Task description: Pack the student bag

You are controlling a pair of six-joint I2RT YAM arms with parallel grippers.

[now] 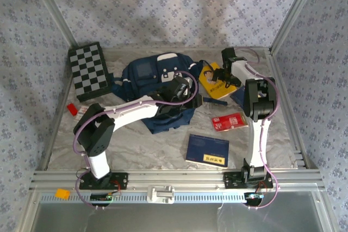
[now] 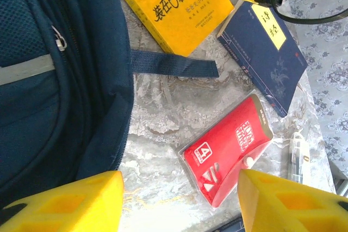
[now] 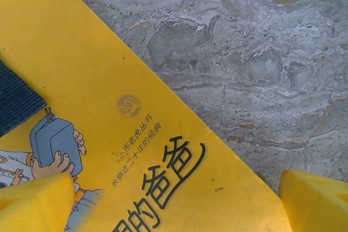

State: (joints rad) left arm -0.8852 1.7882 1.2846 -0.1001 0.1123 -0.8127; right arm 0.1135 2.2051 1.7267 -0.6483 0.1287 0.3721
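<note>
The student bag (image 1: 147,74), a navy backpack with white trim, lies at the middle of the table, and its side (image 2: 54,80) shows in the left wrist view. My left gripper (image 1: 190,92) hangs over the bag's right edge. It (image 2: 179,202) is open, with bare table and a red packet (image 2: 228,150) below and nothing between the fingers (image 2: 70,205). A loose bag strap (image 2: 174,63) lies flat toward a yellow book (image 1: 213,82). My right gripper (image 1: 224,77) is over that book. It (image 3: 174,205) is open, spanning the corner of the yellow cover (image 3: 109,134).
A dark blue book (image 2: 266,52) lies beside the yellow one, under the right arm. Another dark blue book (image 1: 207,150) sits near the front edge, with the red packet (image 1: 229,121) behind it. A checkerboard (image 1: 89,70) lies at the back left, a small red item (image 1: 72,108) before it.
</note>
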